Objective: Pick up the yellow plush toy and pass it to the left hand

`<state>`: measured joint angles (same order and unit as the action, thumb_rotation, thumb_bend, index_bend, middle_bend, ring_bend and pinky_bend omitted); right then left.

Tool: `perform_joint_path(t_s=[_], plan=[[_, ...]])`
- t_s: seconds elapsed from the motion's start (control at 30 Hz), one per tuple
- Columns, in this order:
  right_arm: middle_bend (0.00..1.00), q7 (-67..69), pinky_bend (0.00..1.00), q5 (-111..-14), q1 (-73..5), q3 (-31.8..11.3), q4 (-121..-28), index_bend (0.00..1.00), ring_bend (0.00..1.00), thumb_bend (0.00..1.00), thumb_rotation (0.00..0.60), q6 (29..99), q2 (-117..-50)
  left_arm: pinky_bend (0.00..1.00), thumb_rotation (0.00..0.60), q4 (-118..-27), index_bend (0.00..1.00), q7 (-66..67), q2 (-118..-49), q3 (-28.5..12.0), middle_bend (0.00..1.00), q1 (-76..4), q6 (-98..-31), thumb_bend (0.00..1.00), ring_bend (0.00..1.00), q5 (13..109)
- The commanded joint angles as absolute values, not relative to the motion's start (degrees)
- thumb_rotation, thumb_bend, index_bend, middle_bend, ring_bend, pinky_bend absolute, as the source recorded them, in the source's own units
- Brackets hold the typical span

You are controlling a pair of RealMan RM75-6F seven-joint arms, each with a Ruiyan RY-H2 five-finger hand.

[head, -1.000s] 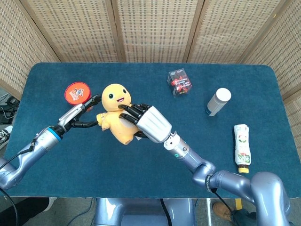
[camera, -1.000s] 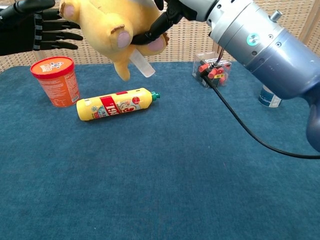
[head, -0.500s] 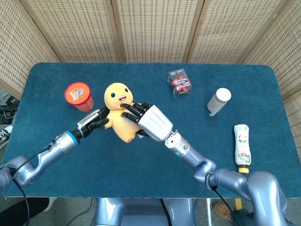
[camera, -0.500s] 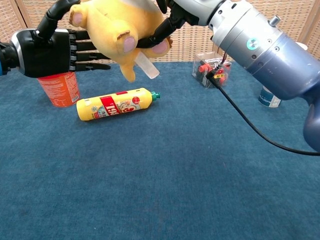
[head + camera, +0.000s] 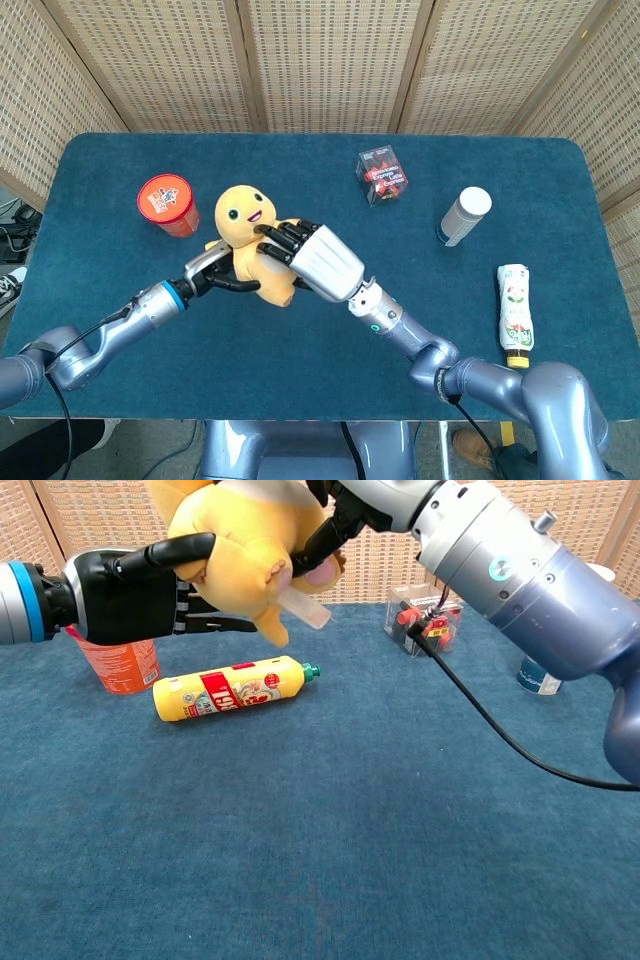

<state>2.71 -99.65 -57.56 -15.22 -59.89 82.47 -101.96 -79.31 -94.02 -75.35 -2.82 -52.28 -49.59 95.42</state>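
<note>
as seen in the head view, the yellow plush toy (image 5: 248, 240) is held above the table (image 5: 120, 330), between the two hands, so the pickup is judged done and the transfer is in progress. the right hand (image 5: 305, 262) grips the toy's body from the right, fingers wrapped over it. the left hand (image 5: 213, 272) reaches in from the left with fingers open and straight at the toy; release by the right hand remains. the red cup (image 5: 165, 202) stands near the toy; its top is covered and its contents are not visible. in the chest view, the left hand (image 5: 135, 590) has its thumb over the toy (image 5: 245, 550) and fingers beneath it, and the right hand's fingers (image 5: 325, 530) clamp the toy. a clear box (image 5: 425, 620) holds red and dark items.
</note>
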Motion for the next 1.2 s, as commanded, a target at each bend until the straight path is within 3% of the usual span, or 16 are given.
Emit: perform_joint_path(t_s=[0.03,0.17,0.3,0.53,0.83,0.9,1.0,1.07,1.13,1.2], plan=[[0.62,2.4,0.69,-99.8,-57.7,-15.1,-60.2,0.67,0.64,0.53,0.6,82.6,-101.8,0.06,0.579,-79.6,0.0,-94.2,-75.5,-2.6,0.0,-52.5,-49.9,0.0,0.0,95.3],[0.62,2.0,0.69,-99.4,-57.7,-15.1,-60.7,0.67,0.64,0.53,0.6,82.6,-101.6,0.12,0.6,-79.8,0.0,-94.9,-75.6,-2.1,0.0,-52.9,-50.3,0.0,0.02,95.1],[0.62,1.7,0.69,-99.2,-57.6,-14.9,-61.2,0.67,0.64,0.53,0.6,82.6,-101.4,0.21,0.6,-79.9,0.02,-94.8,-75.6,-2.1,0.04,-52.8,-50.2,0.0,0.15,93.6],[0.62,1.6,0.69,-99.1,-57.3,-14.5,-61.7,0.66,0.64,0.53,0.6,83.0,-101.1,0.28,0.6,-81.1,0.31,-92.3,-75.5,-2.9,0.31,-52.6,-49.1,0.05,0.36,89.8],[0.61,1.2,0.69,-98.9,-57.3,-14.3,-62.2,0.65,0.64,0.51,0.6,83.1,-100.8,0.32,0.6,-82.7,0.49,-89.7,-75.4,-4.0,0.45,-52.2,-48.2,0.24,0.47,86.8],[0.56,1.1,0.67,-98.9,-57.2,-14.2,-62.2,0.57,0.63,0.44,0.6,83.1,-100.7,0.33,0.6,-83.0,0.51,-89.1,-75.3,-4.3,0.47,-52.1,-47.9,0.25,0.49,86.0],[0.38,1.1,0.52,-99.0,-57.1,-13.9,-62.3,0.33,0.53,0.29,0.6,83.0,-100.2,0.34,0.6,-83.5,0.56,-87.2,-75.5,-5.2,0.5,-51.6,-47.6,0.25,0.5,84.0],[0.2,0.8,0.38,-98.9,-56.9,-13.6,-62.6,0.15,0.39,0.2,0.6,82.6,-99.7,0.34,0.6,-83.9,0.58,-86.0,-75.5,-5.8,0.51,-51.4,-47.4,0.26,0.5,82.9],[0.07,0.0,0.24,-98.8,-56.7,-13.4,-62.9,0.04,0.24,0.14,0.6,82.4,-99.1,0.34,0.6,-84.3,0.58,-84.7,-75.6,-6.3,0.51,-51.1,-47.3,0.26,0.5,81.9],[0.01,-1.1,0.14,-98.6,-56.3,-13.3,-63.5,0.0,0.14,0.09,0.6,82.2,-98.4,0.34,0.6,-84.8,0.58,-83.7,-75.8,-6.8,0.51,-50.7,-47.2,0.26,0.5,80.9]])
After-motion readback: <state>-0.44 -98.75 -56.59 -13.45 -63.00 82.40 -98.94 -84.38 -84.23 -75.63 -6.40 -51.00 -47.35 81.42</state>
